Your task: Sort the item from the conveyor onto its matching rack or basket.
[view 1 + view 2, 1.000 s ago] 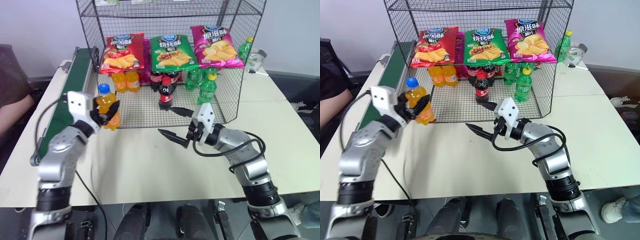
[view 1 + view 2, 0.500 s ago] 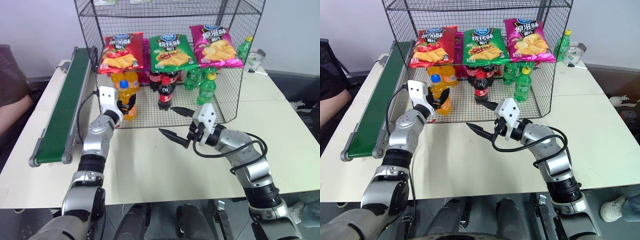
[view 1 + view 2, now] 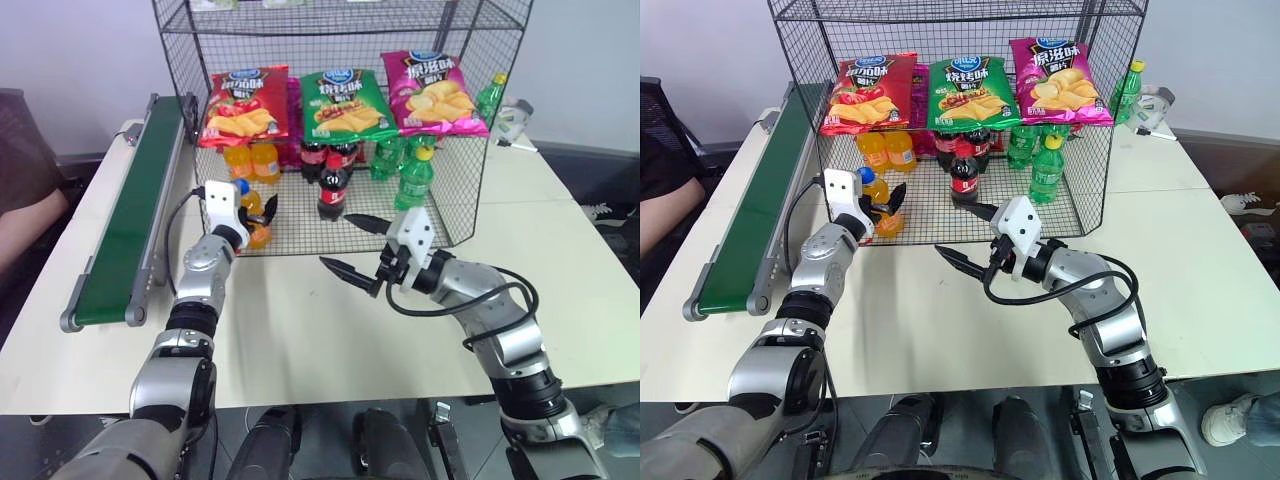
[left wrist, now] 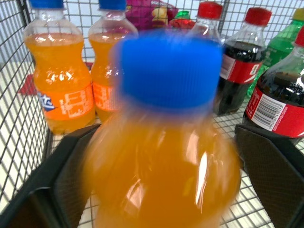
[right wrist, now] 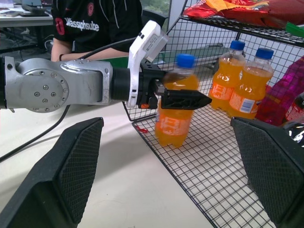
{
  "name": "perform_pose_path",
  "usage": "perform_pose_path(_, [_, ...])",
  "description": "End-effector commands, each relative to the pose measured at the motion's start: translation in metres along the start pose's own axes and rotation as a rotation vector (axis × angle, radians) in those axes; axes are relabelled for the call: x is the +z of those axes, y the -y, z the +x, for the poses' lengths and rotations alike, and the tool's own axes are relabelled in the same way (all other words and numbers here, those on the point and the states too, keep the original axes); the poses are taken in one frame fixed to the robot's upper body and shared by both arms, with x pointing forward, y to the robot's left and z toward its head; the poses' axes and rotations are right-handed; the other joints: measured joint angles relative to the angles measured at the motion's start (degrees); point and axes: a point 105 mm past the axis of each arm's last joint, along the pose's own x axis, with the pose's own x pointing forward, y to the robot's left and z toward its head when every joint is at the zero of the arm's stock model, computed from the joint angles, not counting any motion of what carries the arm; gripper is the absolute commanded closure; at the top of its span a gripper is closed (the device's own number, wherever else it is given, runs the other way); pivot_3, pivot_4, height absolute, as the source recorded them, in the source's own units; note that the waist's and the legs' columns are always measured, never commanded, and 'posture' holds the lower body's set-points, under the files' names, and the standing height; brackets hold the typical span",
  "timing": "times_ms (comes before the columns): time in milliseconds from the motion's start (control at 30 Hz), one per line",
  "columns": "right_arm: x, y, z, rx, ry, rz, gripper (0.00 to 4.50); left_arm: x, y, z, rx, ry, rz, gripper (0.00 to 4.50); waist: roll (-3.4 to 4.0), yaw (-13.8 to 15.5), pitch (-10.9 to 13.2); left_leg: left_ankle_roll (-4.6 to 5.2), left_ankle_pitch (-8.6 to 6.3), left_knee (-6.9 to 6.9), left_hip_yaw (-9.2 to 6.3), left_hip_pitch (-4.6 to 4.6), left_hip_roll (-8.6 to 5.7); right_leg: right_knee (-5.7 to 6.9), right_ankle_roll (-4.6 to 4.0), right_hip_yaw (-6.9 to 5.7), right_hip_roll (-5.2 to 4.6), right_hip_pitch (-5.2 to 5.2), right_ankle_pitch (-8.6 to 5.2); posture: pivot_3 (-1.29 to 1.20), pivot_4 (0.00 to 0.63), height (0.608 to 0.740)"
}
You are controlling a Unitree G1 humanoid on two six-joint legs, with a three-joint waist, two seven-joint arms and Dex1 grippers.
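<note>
The item, an orange soda bottle point(image 3: 257, 232) with a blue cap, stands upright on the mesh floor at the front left of the rack point(image 3: 470, 150). My left gripper point(image 3: 252, 206) is open with one finger on each side of the bottle. In the left wrist view the fingers point(image 4: 266, 175) stand apart from the bottle point(image 4: 161, 156). Two more orange bottles point(image 3: 251, 160) stand behind it. My right gripper point(image 3: 343, 242) hangs open and empty over the table in front of the rack. The dark green conveyor point(image 3: 130, 215) runs along the left, with nothing on it.
Three chip bags point(image 3: 345, 100) hang on the rack's upper shelf. Cola bottles point(image 3: 331, 186) and green bottles point(image 3: 413, 178) stand in its lower level. A person point(image 3: 25, 185) sits at the far left beyond the conveyor. The white table point(image 3: 300, 340) lies in front.
My left arm carried the orange bottle from in front of the conveyor into the rack's lower level, then its fingers opened. The right arm has kept still.
</note>
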Motion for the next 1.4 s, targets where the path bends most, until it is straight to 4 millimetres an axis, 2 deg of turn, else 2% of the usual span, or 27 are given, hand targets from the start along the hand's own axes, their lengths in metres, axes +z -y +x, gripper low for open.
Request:
perform_pose_path(33, [0.015, 0.001, -0.003, -0.005, 0.043, -0.043, 0.0, 0.02, -0.006, -0.002, 0.011, 0.077, 0.023, 0.11, 0.0, 0.0, 0.0, 0.0, 0.0, 0.0, 0.0, 0.0, 0.0, 0.0, 0.0, 0.0, 0.0, 0.0, 0.0, 0.0, 0.15, 0.74])
perform_pose_path(133, [0.015, 0.001, -0.003, -0.003, 0.042, -0.043, 0.0, 0.023, -0.008, -0.009, 0.012, 0.093, 0.026, 0.11, 0.0, -0.1, 0.0, 0.0, 0.0, 0.0, 0.0, 0.0, 0.0, 0.0, 0.0, 0.01, 0.0, 0.0, 0.0, 0.0, 0.15, 0.74])
perform_pose_path(467, [0.015, 0.001, -0.003, 0.008, 0.037, -0.039, 0.0, 0.058, -0.01, -0.052, -0.001, 0.197, 0.047, 0.11, 0.01, 0.0, 0.0, 0.0, 0.0, 0.04, -0.01, 0.02, 0.03, 0.03, -0.01, 0.04, -0.06, 0.02, 0.0, 0.0, 0.15, 0.74])
perform_pose_path(733, [0.015, 0.002, -0.003, 0.02, 0.034, -0.04, 0.0, 0.067, -0.02, -0.076, -0.016, 0.142, 0.113, 0.11, 0.03, 0.0, 0.0, 0.0, 0.0, 0.03, -0.01, 0.03, 0.02, 0.03, -0.01, 0.04, -0.04, 0.03, 0.0, 0.0, 0.15, 0.74])
perform_pose_path(867, [0.015, 0.003, -0.004, 0.021, 0.03, -0.043, 0.0, 0.072, -0.023, -0.101, -0.112, 0.055, 0.073, 0.11, 0.04, -0.2, 0.0, 0.0, 0.0, -0.03, -0.01, 0.03, 0.06, 0.03, -0.02, 0.06, -0.05, -0.02, -0.01, 0.0, 0.15, 0.74])
perform_pose_path(1000, [0.014, 0.003, -0.007, 0.021, 0.024, -0.046, 0.0, 0.073, -0.028, -0.128, -0.164, -0.062, 0.117, 0.11, 0.07, -0.2, 0.0, -0.01, -0.01, -0.08, 0.0, 0.04, 0.09, 0.01, -0.04, 0.09, -0.06, -0.03, -0.02, 0.0, 0.15, 0.74])
perform_pose_path(1100, [0.013, 0.004, -0.008, 0.024, 0.021, -0.046, 0.0, 0.071, -0.033, -0.141, -0.164, -0.112, 0.123, 0.11, 0.08, 0.1, 0.0, -0.01, -0.02, -0.07, -0.01, 0.06, 0.09, -0.02, -0.05, 0.11, -0.08, -0.07, -0.02, 0.0, 0.15, 0.74])
perform_pose_path(1267, [0.012, 0.004, -0.009, 0.03, 0.015, -0.045, 0.0, 0.068, -0.039, -0.158, -0.152, -0.163, 0.096, 0.11, 0.08, 0.1, 0.0, 0.0, -0.03, -0.07, -0.02, 0.08, 0.08, -0.09, -0.19, 0.12, -0.1, -0.15, -0.1, 0.0, 0.15, 0.74])
perform_pose_path(1400, [0.011, 0.003, -0.01, 0.032, 0.012, -0.044, 0.0, 0.067, -0.04, -0.162, -0.143, -0.175, 0.121, 0.11, 0.08, 0.1, 0.0, 0.0, -0.03, -0.1, -0.02, 0.07, 0.1, -0.08, -0.18, 0.13, -0.1, -0.18, -0.09, 0.0, 0.15, 0.74])
